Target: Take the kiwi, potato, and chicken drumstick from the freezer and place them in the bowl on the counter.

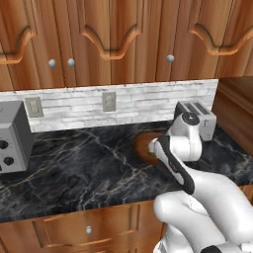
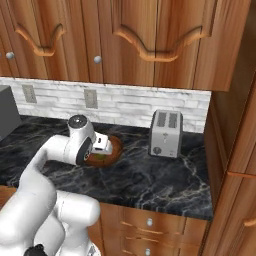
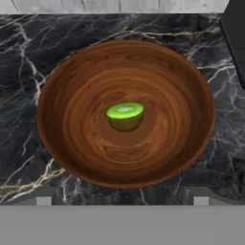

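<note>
Item: kiwi (image 3: 125, 116), one half, cut face up, bright green with a pale core, lying alone at the centre of the bowl (image 3: 72, 119), mid-frame in the hand view. Likely light, soft-fleshed and slick on the cut face; best taken across the brown skin at the sides, gently, were it ever moved again. Item: bowl, reddish-brown wood, shallow, rigid, resting on the black marble worktop (image 1: 74, 168), just left of the toaster (image 2: 166, 133) in the right base view. Item: hand (image 2: 103, 145), poised above the bowl and looking down into it; fingers wide apart at the lower corners of its own view, gripping nothing. Judgement: kiwi delivered; potato and drumstick remain to be fetched from the freezer. Also present: wall sockets (image 1: 108, 101), wooden upper cabinets (image 1: 123, 34).
</note>
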### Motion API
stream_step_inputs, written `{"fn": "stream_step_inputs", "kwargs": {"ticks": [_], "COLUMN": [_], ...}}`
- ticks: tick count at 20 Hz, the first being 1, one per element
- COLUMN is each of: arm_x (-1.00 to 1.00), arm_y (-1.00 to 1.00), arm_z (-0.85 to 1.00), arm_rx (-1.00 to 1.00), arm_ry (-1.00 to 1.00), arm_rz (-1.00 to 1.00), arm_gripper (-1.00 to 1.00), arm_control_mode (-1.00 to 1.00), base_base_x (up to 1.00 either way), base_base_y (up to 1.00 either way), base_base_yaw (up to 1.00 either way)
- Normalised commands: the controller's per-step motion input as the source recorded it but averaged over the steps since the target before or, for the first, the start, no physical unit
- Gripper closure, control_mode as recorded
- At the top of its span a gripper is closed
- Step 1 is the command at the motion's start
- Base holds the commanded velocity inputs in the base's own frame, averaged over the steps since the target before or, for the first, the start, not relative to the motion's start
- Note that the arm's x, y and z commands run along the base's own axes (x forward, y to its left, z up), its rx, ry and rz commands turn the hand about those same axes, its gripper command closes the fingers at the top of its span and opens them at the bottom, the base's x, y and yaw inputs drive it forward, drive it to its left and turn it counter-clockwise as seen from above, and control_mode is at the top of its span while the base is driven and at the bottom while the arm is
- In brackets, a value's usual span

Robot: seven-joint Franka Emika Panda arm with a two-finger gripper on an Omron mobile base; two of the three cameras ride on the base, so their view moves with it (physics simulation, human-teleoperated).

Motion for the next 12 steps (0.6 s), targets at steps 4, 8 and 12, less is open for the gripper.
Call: {"fn": "stream_step_inputs", "kwargs": {"ticks": [4,8,12], "arm_x": [-0.61,-0.51,-0.52], "arm_y": [0.0,0.01,0.0], "arm_z": [0.81,0.84,0.81], "arm_rx": [-0.01,-0.02,-0.01], "arm_ry": [0.0,0.0,0.0], "arm_rz": [0.0,0.0,0.0], "arm_gripper": [-1.0,-1.0,-1.0], "arm_control_mode": [-1.0,-1.0,-1.0], "base_base_x": [0.0,0.0,0.0], "base_base_y": [0.0,0.0,0.0], "base_base_yaw": [0.0,0.0,0.0]}}
